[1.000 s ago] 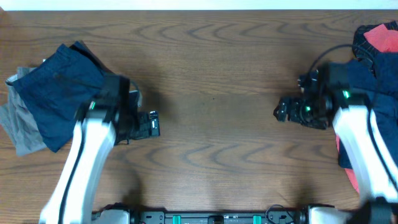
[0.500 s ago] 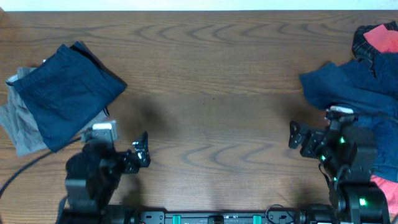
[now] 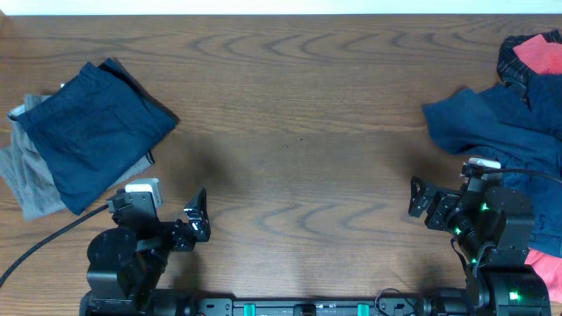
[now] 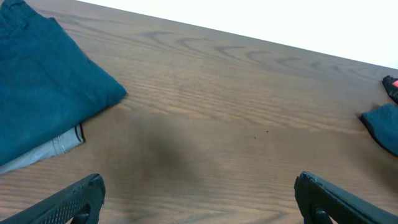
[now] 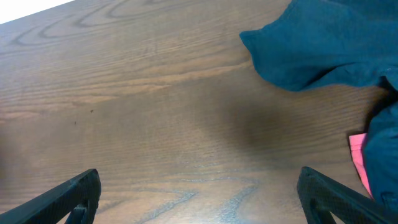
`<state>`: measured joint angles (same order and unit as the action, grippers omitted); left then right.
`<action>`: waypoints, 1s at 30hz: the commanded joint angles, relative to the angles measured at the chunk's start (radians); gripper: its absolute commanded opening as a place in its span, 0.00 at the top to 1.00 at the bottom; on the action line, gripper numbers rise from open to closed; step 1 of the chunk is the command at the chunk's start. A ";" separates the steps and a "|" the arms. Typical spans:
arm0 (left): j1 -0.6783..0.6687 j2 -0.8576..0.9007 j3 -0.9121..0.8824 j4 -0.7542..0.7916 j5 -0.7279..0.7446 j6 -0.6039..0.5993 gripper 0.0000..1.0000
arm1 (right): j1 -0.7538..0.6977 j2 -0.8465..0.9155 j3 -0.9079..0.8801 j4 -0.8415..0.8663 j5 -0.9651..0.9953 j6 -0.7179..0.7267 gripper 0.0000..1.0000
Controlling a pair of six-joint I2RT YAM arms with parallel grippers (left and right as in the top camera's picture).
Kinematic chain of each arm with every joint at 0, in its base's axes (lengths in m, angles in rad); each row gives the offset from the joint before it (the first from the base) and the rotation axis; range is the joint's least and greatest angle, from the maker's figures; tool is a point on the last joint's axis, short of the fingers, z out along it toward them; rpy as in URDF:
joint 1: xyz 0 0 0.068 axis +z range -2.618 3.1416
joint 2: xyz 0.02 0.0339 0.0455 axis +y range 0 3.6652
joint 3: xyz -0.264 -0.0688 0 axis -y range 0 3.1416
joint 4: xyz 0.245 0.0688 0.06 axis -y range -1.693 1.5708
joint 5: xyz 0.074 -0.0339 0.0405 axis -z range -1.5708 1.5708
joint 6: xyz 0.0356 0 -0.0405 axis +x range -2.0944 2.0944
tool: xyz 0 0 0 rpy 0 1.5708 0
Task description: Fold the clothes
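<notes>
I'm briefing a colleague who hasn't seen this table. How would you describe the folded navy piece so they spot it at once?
Go to the left end of the wooden table, opposite the crumpled heap at the right end. The navy garment lies there on a grey garment. Unlike the heap's blue cloth, it is folded flat with straight edges.
</notes>
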<state>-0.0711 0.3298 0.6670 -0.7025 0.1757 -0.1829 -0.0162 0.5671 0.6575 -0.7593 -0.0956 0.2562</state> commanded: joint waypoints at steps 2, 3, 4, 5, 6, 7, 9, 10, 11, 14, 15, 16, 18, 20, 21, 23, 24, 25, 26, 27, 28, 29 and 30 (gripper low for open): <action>0.002 -0.003 -0.007 0.001 -0.015 -0.002 0.02 | 0.003 -0.004 -0.011 -0.008 0.014 0.013 0.01; 0.002 -0.003 -0.007 0.000 -0.015 -0.002 0.02 | 0.003 -0.004 -0.011 -0.016 0.014 0.013 0.01; 0.002 -0.003 -0.007 0.001 -0.015 -0.002 0.02 | 0.007 -0.008 -0.011 -0.027 0.014 0.013 0.01; 0.002 -0.003 -0.007 0.001 -0.015 -0.002 0.02 | 0.019 -0.029 -0.011 -0.031 0.038 0.006 0.01; 0.002 -0.003 -0.007 0.001 -0.015 -0.002 0.02 | 0.031 -0.053 -0.011 -0.039 0.072 -0.003 0.01; 0.002 -0.003 -0.007 0.001 -0.015 -0.002 0.02 | 0.043 -0.078 -0.015 -0.037 0.090 -0.003 0.01; 0.002 -0.003 -0.007 0.001 -0.015 -0.002 0.02 | 0.057 -0.147 -0.040 -0.010 0.082 -0.033 0.01; 0.002 -0.003 -0.007 0.001 -0.015 -0.002 0.02 | 0.056 -0.167 -0.050 -0.005 0.075 -0.043 0.01; 0.002 -0.003 -0.007 0.001 -0.015 -0.002 0.02 | 0.054 -0.198 -0.068 0.005 0.064 -0.061 0.01; 0.002 -0.003 -0.007 0.000 -0.015 -0.002 0.02 | 0.054 -0.310 -0.156 0.076 0.049 -0.092 0.01; 0.002 -0.003 -0.007 0.001 -0.015 -0.002 0.02 | 0.054 -0.357 -0.201 0.121 0.034 -0.114 0.01; 0.002 -0.003 -0.007 0.001 -0.015 -0.002 0.02 | 0.054 -0.388 -0.230 0.151 0.023 -0.128 0.01; 0.002 -0.003 -0.007 0.001 -0.015 -0.002 0.02 | 0.054 -0.460 -0.303 0.231 -0.007 -0.170 0.01; 0.002 -0.003 -0.007 0.001 -0.015 -0.002 0.02 | 0.054 -0.527 -0.372 0.313 -0.014 -0.199 0.01; 0.002 -0.003 -0.007 0.001 -0.015 -0.002 0.02 | 0.054 -0.557 -0.407 0.360 -0.014 -0.210 0.01; 0.002 -0.003 -0.007 0.001 -0.015 -0.002 0.02 | 0.047 -0.554 -0.466 0.491 -0.013 -0.224 0.01; 0.002 -0.003 -0.007 0.001 -0.015 -0.002 0.02 | 0.042 -0.554 -0.491 0.545 -0.014 -0.228 0.01; 0.002 -0.003 -0.007 0.001 -0.015 -0.002 0.02 | 0.039 -0.554 -0.515 0.597 -0.013 -0.228 0.01; 0.002 -0.003 -0.007 0.001 -0.015 -0.002 0.02 | 0.035 -0.555 -0.544 0.657 -0.013 -0.235 0.01; 0.002 -0.003 -0.007 0.001 -0.015 -0.002 0.02 | 0.032 -0.557 -0.568 0.702 -0.013 -0.249 0.01; 0.002 -0.003 -0.007 0.001 -0.015 -0.002 0.02 | 0.030 -0.560 -0.598 0.751 -0.017 -0.261 0.01; 0.002 -0.003 -0.007 0.001 -0.015 -0.002 0.02 | 0.029 -0.562 -0.627 0.790 -0.018 -0.262 0.01; 0.002 -0.003 -0.007 0.000 -0.015 -0.002 0.02 | 0.029 -0.562 -0.651 0.813 -0.018 -0.261 0.01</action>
<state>-0.0711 0.3302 0.6624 -0.7059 0.1726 -0.1829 0.0212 0.0151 0.0597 0.0280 -0.1028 0.0349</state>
